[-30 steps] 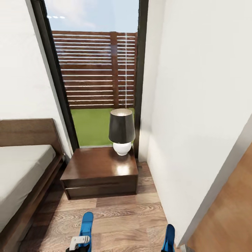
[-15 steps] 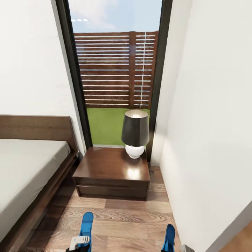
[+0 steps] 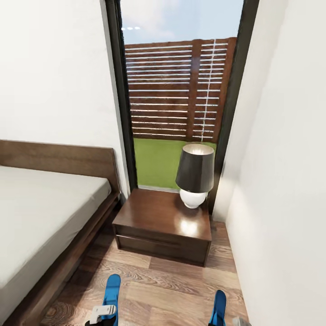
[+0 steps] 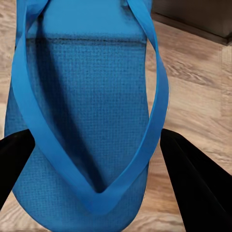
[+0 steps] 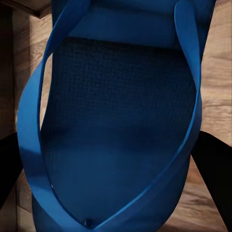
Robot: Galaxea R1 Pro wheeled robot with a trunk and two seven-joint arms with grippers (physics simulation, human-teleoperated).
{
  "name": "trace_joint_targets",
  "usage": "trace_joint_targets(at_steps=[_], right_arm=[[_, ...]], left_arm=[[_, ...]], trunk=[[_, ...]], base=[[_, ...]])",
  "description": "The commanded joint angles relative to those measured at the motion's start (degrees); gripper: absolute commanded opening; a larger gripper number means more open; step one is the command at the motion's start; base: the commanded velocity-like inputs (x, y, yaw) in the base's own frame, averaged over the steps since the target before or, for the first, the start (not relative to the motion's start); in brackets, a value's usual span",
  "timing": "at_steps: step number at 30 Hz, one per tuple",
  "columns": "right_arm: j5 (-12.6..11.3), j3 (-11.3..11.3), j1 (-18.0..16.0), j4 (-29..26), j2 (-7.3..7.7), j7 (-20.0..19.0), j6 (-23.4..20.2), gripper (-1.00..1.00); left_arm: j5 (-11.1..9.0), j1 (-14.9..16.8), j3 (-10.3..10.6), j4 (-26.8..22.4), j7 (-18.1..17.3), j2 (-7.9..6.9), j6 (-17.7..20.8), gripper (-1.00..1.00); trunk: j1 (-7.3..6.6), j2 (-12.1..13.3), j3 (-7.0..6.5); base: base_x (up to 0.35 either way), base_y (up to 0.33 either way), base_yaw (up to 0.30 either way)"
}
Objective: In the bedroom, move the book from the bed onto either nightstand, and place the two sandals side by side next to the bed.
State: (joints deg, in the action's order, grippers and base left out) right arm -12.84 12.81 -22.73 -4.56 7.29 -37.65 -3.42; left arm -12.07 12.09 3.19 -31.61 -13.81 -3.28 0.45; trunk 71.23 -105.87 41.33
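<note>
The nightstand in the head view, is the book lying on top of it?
No, the nightstand carries just a dark-shaded lamp with a white round base at its back corner, and the rest of its glossy top is bare wood.

Dark-shaded lamp [image 3: 195, 174] with white round base, slatted wooden fence [image 3: 176, 90], green lawn [image 3: 156, 160]

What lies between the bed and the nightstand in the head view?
Nothing but a narrow strip of bare wood floor separates the bed from the nightstand; the lamp stands on the nightstand's far right corner.
</note>
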Motion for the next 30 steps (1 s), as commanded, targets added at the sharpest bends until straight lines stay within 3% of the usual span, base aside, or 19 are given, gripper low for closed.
trace_joint_targets(at_steps=[1, 30], right_arm=[[-0.52, 0.03, 0.0, -0.01, 0.01, -0.23, -0.36, -1.0], [-0.52, 0.03, -0.04, -0.01, 0.01, -0.23, -0.36, -1.0]], left_arm=[[-0.59, 0.04, 0.33, -0.01, 0.01, -0.06, 0.04, -1.0], [-0.59, 0.04, 0.41, -0.02, 0.01, -0.06, 0.07, -1.0]], trunk=[[-0.01, -0.02, 0.05], [-0.01, -0.02, 0.05]], base=[[0.0, 0.0, 0.292], [0.0, 0.0, 0.292]])
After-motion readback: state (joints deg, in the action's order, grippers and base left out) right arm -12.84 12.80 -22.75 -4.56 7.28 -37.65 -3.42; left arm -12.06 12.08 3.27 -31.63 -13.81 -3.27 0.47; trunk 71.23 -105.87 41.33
